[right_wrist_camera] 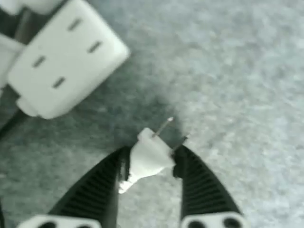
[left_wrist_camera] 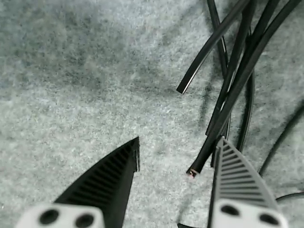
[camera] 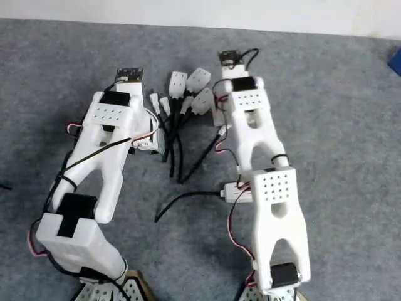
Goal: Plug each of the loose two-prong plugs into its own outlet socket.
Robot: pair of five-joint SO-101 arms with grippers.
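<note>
**On the carpet (camera: 338,113): right claw (right_wrist_camera: 153,154) clamped on a plug (right_wrist_camera: 147,153), left claw (left_wrist_camera: 178,142) wide apart**

Right of the arms the carpet is wide open, same at the far left corner. The tight spot is the middle, between the two arms, where a bunch of white outlets (camera: 177,83) and black cables (camera: 174,150) are piled together. A pale strip (camera: 188,12) runs along the far edge, and a blue something (camera: 396,59) pokes in at the far right.

The right claw grips a small white two-prong plug, one finger on each side of the body, with both prongs sticking out past the fingertips. An outlet socket (right_wrist_camera: 66,57) sits just ahead of the prongs and off to one side, slotted face up, not touching the plug. At most a corner of it is cut off by the frame.

The left claw is spread over bare carpet. The cables run just beside one finger, and a cut cable end (left_wrist_camera: 192,172) lies right by that fingertip; touching or not, I can't tell.

Another outlet socket (camera: 237,192) lies on the near side against the right arm, its cable trailing left. From above, the arms' wrists cover part of the pile, so I can't count the plugs in it.
</note>
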